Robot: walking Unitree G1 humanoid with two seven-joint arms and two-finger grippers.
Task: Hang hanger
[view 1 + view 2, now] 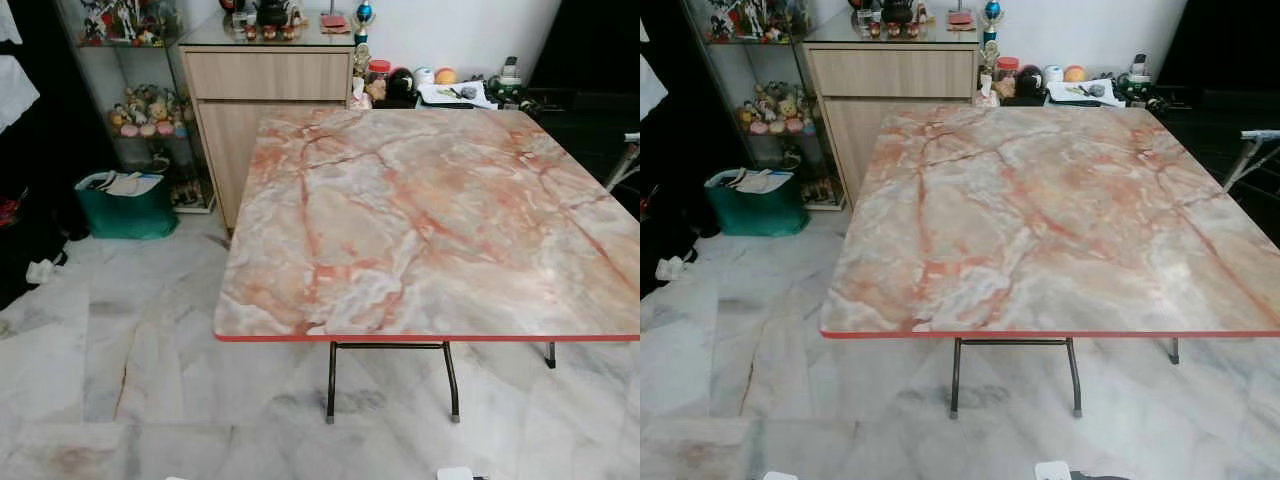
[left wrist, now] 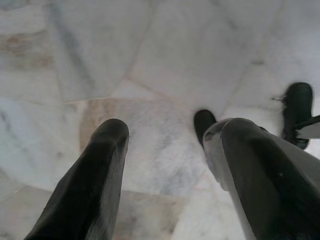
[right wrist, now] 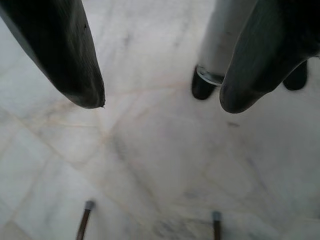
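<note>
Scene: marble-patterned table (image 1: 430,220) with a red edge stands straight ahead of you on thin dark folding legs; its top is bare; marble floor (image 1: 120,340) all round.
Background: wooden cabinet (image 1: 265,90) behind the table's far left corner; glass shelf of figurines (image 1: 140,105) beside it; green bag (image 1: 125,205) on the floor below; a low surface with jars and clutter (image 1: 440,88) along the far wall.
Hanger: you cannot find it from here; no hanger can be made out, only the end of a white rack rail beyond the table's far right corner, so treat the step in hand as searching.
Left tool (image 2: 167,165): hangs low, pointing at the floor; fingers well apart; nothing between them.
Right tool (image 3: 162,100): also pointing down at the floor, fingers spread wide and holding nothing; two of the table's feet (image 3: 89,205) lie just beyond it.
Risk: walking forward would bring you against the red table edge or its legs, since the right arm hangs near them; turn before you step.
Risk: the bag and glass shelf crowd the left side; a wide swing of the left arm there could knock figurines.
Risk: committing to a direction without sighting the hanger wastes travel; look round first.
</note>
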